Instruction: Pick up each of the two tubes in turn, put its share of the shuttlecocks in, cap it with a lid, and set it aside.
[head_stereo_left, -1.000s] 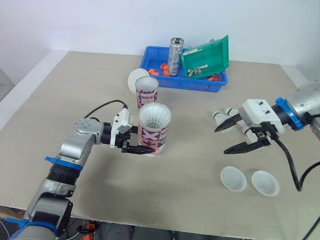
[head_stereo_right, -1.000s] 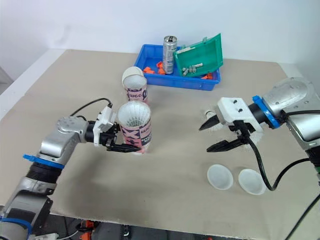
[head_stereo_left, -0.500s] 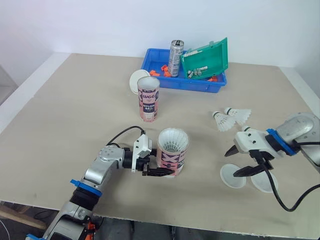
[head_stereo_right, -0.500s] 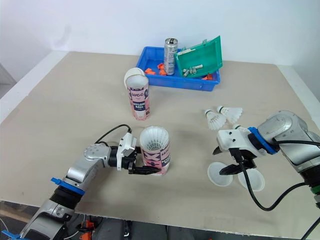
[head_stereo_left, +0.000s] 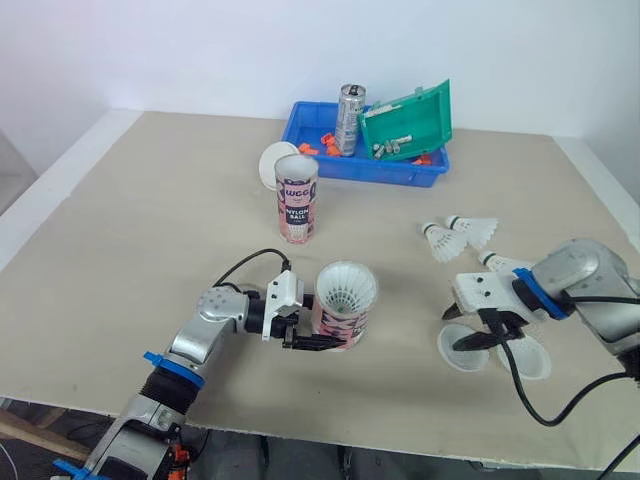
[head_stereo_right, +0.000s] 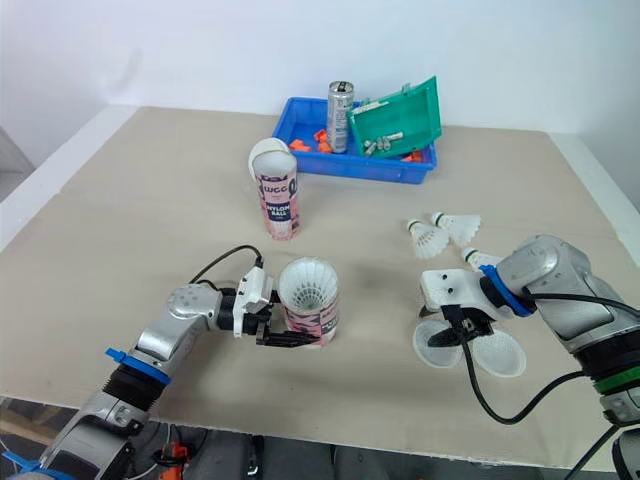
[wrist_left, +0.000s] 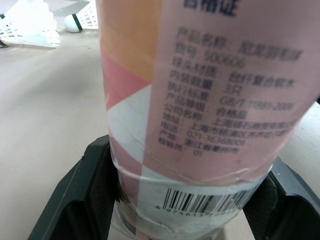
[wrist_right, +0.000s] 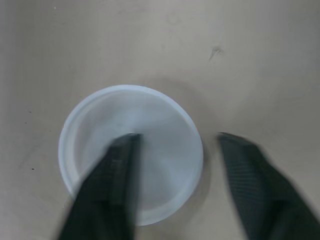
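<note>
- Two tubes on the counter (head_stereo_left: 150, 200). One tube (head_stereo_left: 340, 312) is near the front edge, and the left fingers (wrist_left: 75, 200) are closed tight on both sides of its base. White shuttlecock feathers (head_stereo_left: 347, 286) fill its open mouth.
- Second tube (head_stereo_left: 297, 200) stands upright farther back, untouched, with a white disc (head_stereo_left: 270, 162) just behind it.
- Right fingers (wrist_right: 252, 185) are spread wide and hold nothing. They sit low over a clear lid (wrist_right: 131, 152), one tip over the lid and the other outside its rim.
- Second lid (head_stereo_left: 532, 362) lies just beside the first.
- Three loose shuttlecocks (head_stereo_left: 440, 240) lie between the right arm and the blue bin (head_stereo_left: 300, 128).
</note>
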